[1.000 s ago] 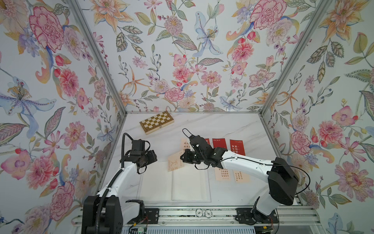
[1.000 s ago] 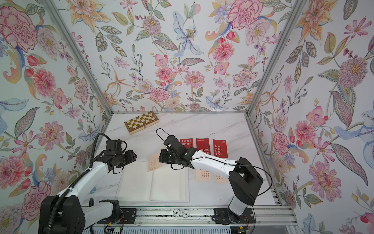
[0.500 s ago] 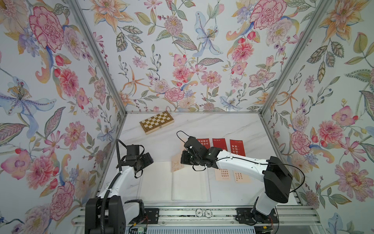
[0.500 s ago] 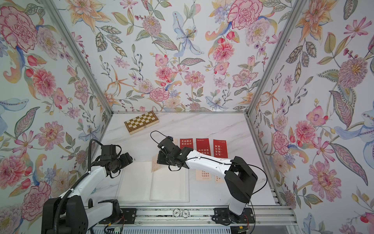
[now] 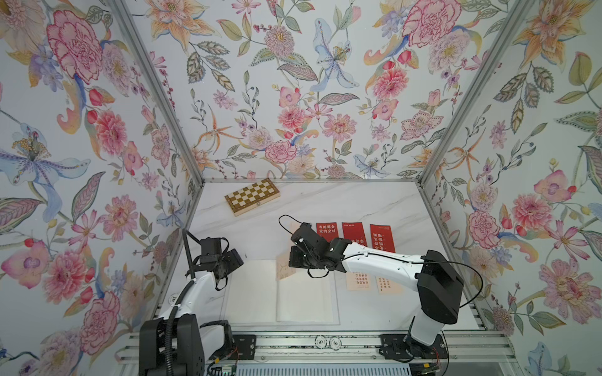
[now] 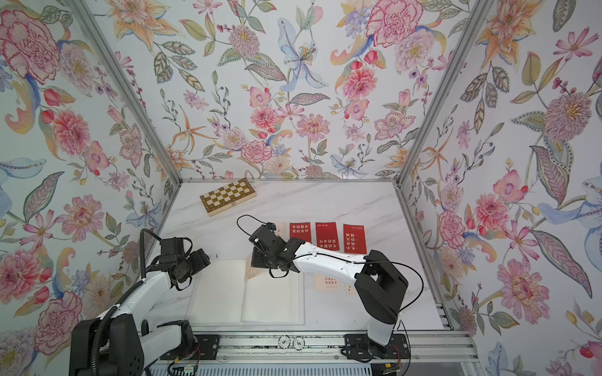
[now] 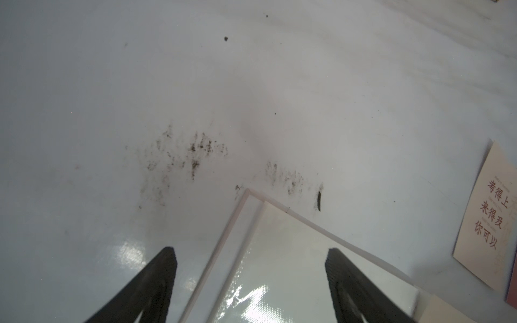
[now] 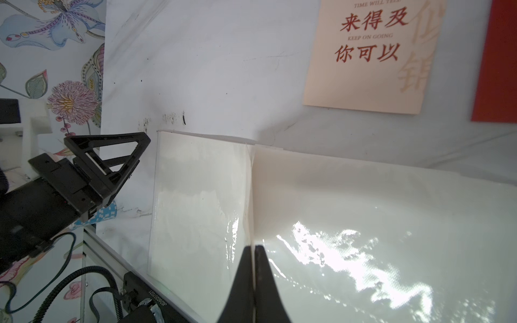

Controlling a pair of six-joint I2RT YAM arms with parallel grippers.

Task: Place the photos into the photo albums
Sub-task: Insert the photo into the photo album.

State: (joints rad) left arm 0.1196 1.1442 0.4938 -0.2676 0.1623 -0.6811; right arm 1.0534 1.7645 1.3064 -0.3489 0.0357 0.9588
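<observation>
Peach card (image 8: 369, 56) reads "KEEP ON GOING"; left fingers (image 7: 156, 279) spread, right fingers (image 8: 243, 279) clenched.

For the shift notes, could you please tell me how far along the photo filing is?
Done: nothing yet; the pale cream photo album lies open, its glossy sleeves showing no cards. In hand: the shut right tool hovers over its spine, the open left tool at its corner; the right holds a peach card, the left none. Left: three red rectangular cards and the cream cards lie on the white table.
</observation>
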